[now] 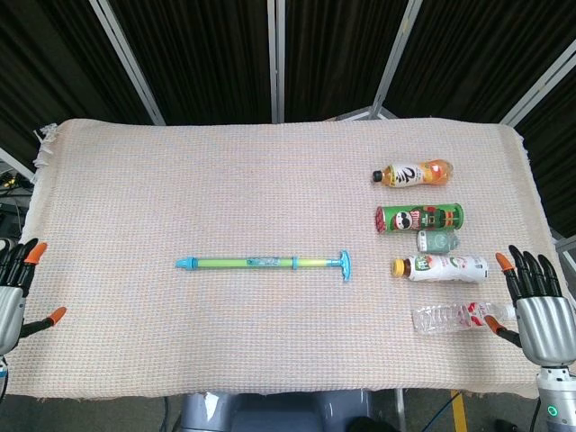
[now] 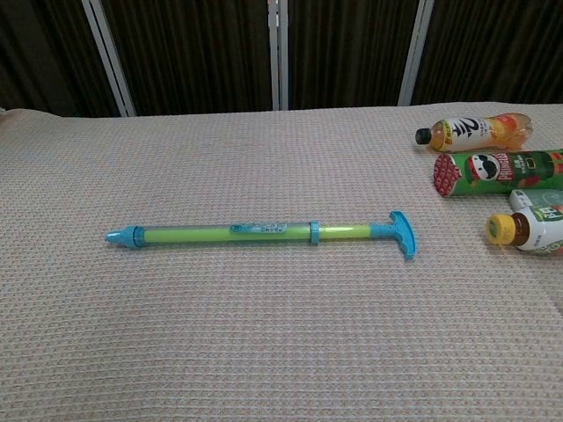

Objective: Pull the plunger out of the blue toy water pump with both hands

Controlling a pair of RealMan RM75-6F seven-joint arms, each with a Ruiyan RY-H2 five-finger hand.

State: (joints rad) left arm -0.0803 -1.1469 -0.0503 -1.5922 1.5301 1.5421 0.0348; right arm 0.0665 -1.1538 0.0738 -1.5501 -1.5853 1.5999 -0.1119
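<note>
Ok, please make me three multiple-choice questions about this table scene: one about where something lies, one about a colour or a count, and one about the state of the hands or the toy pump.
1. Where does the T-handle of the toy water pump point?
A. Toward the bottles on the robot's right
B. Toward the left hand
C. Toward the far table edge

2. What colour is the cap of the orange drink bottle?
A. Yellow
B. Black
C. Green

3. What are the two hands doing?
A. Both grip the pump
B. One hand holds the plunger
C. Both are open, away from the pump

Answers:
1. A, the handle end lies nearest the green can.
2. B, its cap is dark, unlike the yellow-capped bottle.
3. C, the left hand and right hand sit at the table's sides with fingers apart, holding nothing.
</note>
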